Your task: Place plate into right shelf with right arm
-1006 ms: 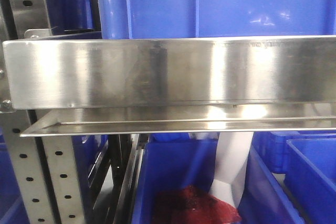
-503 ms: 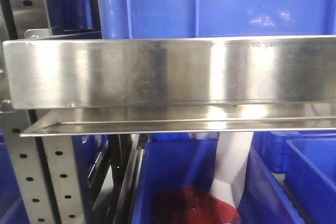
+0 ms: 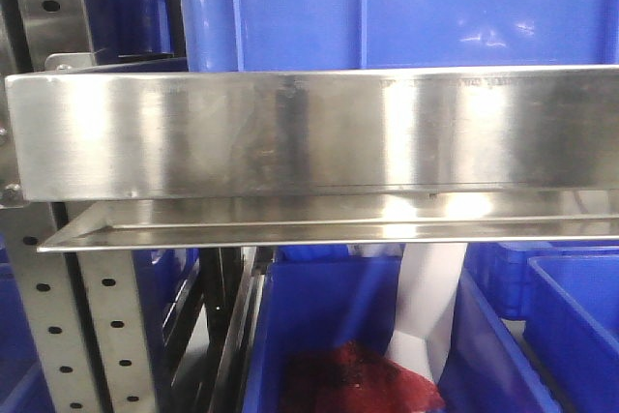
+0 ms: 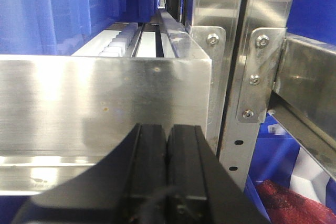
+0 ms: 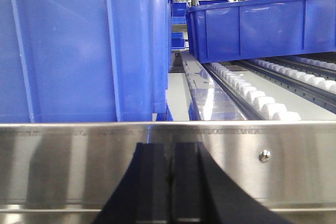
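The plate is out of view in every frame. The right shelf (image 3: 309, 132) fills the front view with its broad steel front rail, and a large blue bin (image 3: 406, 7) sits on it. My right gripper (image 5: 169, 145) is shut with nothing showing between its black fingers. It hangs just in front of that shelf's rail (image 5: 79, 166), below the blue bin (image 5: 79, 45). My left gripper (image 4: 167, 127) is also shut and empty, close to the right end of another steel rail (image 4: 105, 103) beside hole-punched uprights (image 4: 239, 77).
White roller tracks (image 5: 252, 95) run back along the shelf level beside a second blue bin (image 5: 262, 27). Below the rail, a blue bin (image 3: 319, 326) holds something red (image 3: 358, 379) and a white object (image 3: 426, 302). Perforated uprights (image 3: 58, 336) stand at the left.
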`<state>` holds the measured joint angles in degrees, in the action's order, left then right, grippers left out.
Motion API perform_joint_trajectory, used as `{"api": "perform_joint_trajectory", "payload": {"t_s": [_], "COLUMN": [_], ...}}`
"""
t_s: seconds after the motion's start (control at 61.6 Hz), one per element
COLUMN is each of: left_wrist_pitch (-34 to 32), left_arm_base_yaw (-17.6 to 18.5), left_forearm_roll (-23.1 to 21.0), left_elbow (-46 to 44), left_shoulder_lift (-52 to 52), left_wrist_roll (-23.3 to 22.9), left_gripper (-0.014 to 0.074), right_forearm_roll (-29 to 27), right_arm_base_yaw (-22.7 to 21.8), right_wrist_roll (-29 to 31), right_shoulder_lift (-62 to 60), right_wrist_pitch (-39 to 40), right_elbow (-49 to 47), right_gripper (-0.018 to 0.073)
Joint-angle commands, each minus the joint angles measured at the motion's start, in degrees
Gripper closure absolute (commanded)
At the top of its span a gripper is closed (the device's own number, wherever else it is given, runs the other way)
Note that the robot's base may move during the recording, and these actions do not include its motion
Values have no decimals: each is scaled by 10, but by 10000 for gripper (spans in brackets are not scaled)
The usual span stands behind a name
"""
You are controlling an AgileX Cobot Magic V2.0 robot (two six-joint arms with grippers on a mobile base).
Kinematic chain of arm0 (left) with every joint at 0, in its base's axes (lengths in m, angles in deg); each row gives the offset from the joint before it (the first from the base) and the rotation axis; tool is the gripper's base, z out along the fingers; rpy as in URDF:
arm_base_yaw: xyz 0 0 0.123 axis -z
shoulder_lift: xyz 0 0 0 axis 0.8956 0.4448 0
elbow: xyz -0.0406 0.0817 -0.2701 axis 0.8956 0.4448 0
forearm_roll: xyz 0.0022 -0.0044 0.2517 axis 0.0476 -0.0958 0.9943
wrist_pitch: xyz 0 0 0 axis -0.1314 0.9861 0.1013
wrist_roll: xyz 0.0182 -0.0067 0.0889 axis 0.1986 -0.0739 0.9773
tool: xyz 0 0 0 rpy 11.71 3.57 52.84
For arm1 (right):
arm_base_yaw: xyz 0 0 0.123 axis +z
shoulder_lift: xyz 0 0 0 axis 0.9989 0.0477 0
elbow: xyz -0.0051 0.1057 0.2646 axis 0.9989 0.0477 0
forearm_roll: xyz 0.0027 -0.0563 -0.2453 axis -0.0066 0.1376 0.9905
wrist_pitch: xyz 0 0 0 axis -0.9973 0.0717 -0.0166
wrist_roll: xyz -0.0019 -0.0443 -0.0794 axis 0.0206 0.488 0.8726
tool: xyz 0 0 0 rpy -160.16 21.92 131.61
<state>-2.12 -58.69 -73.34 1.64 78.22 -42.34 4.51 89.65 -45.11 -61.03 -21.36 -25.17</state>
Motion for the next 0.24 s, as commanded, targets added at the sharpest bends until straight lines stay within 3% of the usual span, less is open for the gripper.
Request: {"api": "perform_joint_trajectory", "payload": {"t_s": [0.0, 0.227], "left_wrist_pitch": [-49, -49], "left_arm_base_yaw": [4, 4], "left_forearm_roll": [-3, -3], "left_elbow": [5, 5], "left_shoulder_lift": [-4, -4], "left_wrist_roll": [-2, -2], "left_gripper": [643, 643], "right_forearm_roll": [1, 1], "right_arm_base_yaw": [-2, -2], "right_wrist_roll": [4, 4], "right_shoulder_lift": [-8, -8], "right_wrist_pitch": [42, 42], "right_elbow": [-2, -2], "right_gripper": [504, 504]}}
